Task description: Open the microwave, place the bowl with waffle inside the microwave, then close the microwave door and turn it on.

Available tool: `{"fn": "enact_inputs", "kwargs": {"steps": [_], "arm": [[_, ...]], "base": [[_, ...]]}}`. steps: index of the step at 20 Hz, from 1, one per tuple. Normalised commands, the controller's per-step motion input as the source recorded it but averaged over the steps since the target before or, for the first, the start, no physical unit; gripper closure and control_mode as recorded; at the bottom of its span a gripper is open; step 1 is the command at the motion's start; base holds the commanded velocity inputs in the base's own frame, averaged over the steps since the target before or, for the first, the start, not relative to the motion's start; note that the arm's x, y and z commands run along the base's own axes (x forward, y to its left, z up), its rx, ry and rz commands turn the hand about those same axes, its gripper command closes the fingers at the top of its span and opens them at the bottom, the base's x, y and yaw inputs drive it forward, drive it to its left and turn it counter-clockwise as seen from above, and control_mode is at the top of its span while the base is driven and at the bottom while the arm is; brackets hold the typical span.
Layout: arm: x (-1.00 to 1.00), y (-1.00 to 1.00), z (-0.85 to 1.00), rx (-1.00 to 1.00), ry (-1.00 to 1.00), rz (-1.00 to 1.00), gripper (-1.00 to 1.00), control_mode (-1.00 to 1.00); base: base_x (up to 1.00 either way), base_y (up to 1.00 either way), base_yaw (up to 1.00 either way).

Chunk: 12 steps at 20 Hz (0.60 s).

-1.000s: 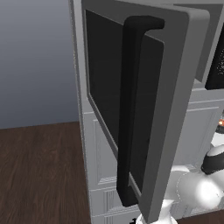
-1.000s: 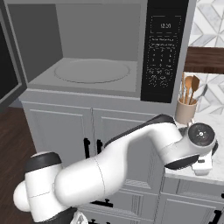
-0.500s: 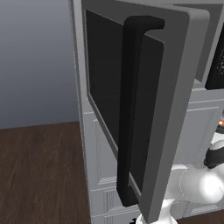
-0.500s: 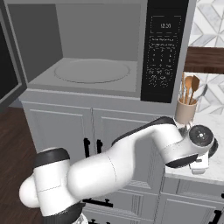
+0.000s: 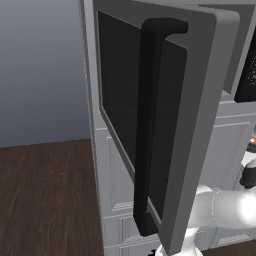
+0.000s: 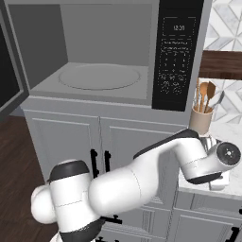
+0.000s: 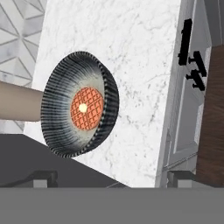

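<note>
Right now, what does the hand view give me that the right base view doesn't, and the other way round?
Hand view: the bowl with the waffle in it, sitting on the marble counter, with the open gripper short of it. Right base view: the microwave open, its turntable bare, and the keypad. Shared: the grey cabinet doors with black handles, and a utensil holder.
</note>
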Motion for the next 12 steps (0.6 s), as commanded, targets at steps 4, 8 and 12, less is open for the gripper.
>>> {"fn": "enact_inputs", "kwargs": {"steps": [4, 8, 12], "arm": [[0.03, -0.21, -0.14, 0.11, 0.0, 0.04, -1.0, -1.0], [0.18, -0.07, -0.15, 0.08, 0.0, 0.02, -1.0, -1.0], [0.18, -0.1, -0.19, 0.06, 0.0, 0.01, -1.0, -1.0]], "base": [[0.0, 0.0, 0.0], [0.0, 0.0, 0.0], [0.0, 0.0, 0.0]]}}
